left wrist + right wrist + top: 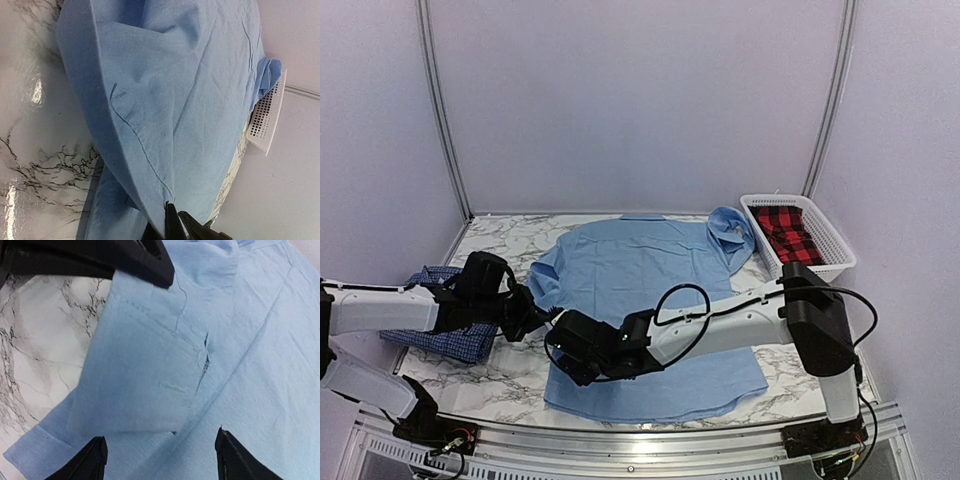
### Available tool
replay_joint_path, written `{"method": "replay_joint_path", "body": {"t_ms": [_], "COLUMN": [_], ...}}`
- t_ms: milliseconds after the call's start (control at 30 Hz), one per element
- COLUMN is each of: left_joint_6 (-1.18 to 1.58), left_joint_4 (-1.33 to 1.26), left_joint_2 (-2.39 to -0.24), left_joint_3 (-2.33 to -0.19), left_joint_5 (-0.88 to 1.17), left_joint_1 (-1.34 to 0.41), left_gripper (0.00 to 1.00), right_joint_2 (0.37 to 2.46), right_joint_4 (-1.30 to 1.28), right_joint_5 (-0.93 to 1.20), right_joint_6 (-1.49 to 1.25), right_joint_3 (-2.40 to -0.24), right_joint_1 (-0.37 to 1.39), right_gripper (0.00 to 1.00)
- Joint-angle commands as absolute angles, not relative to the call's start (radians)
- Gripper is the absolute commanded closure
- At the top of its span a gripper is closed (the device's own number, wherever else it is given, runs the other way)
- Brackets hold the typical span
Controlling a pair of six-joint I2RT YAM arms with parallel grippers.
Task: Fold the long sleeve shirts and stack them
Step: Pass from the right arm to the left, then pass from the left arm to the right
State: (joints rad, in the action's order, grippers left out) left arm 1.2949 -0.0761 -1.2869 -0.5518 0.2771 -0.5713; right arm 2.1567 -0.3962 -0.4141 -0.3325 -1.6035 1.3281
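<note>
One light blue shirt [640,270], edge [135,390] pinched by left claw [175,220]; right wrist view shows right claw [160,440] agape, empty.

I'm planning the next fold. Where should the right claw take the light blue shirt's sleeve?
Probably at the cuff, from straight above, open right claw straddling its free end: the cuff hangs from the left claw over the light blue shirt, its squared end edge exposed.

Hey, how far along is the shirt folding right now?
Seemingly done: the checked shirt lies folded at left. In hand: the left tool pinches an edge of the light blue shirt; the right tool hangs open over its cuff. Left: finish folding it, then stack.
</note>
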Motion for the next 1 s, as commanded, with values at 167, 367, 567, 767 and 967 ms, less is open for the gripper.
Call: {"method": "replay_joint_path", "body": {"t_ms": [167,367,567,767,967], "left_joint_6": [1.288,1.285,1.279,1.276,1.271], "left_joint_4": [-0.034,-0.025,-0.006,-0.002,-0.002], "left_joint_2": [-1.264,-1.260,-1.239,-1.228,-1.214], "left_joint_3": [-0.603,-0.610,-0.621,-0.615,-0.616], "left_joint_5": [0.296,0.299,0.296,0.296,0.298], "left_joint_1": [-0.574,-0.574,-0.574,-0.574,-0.570], "left_gripper": [1.00,1.00,1.00,1.00,1.00], "right_joint_2": [2.150,2.198,2.250,2.264,2.237], "right_joint_4": [-0.229,-0.252,-0.268,-0.281,-0.271], "right_joint_5": [-0.648,-0.680,-0.670,-0.681,-0.701], "right_joint_6": [-0.208,-0.186,-0.176,-0.196,-0.205], "right_joint_3": [-1.622,-1.681,-1.730,-1.740,-1.735], "right_joint_1": [1.389,1.393,1.389,1.367,1.355], "right_gripper": [0.25,0.27,0.33,0.36,0.75]}}
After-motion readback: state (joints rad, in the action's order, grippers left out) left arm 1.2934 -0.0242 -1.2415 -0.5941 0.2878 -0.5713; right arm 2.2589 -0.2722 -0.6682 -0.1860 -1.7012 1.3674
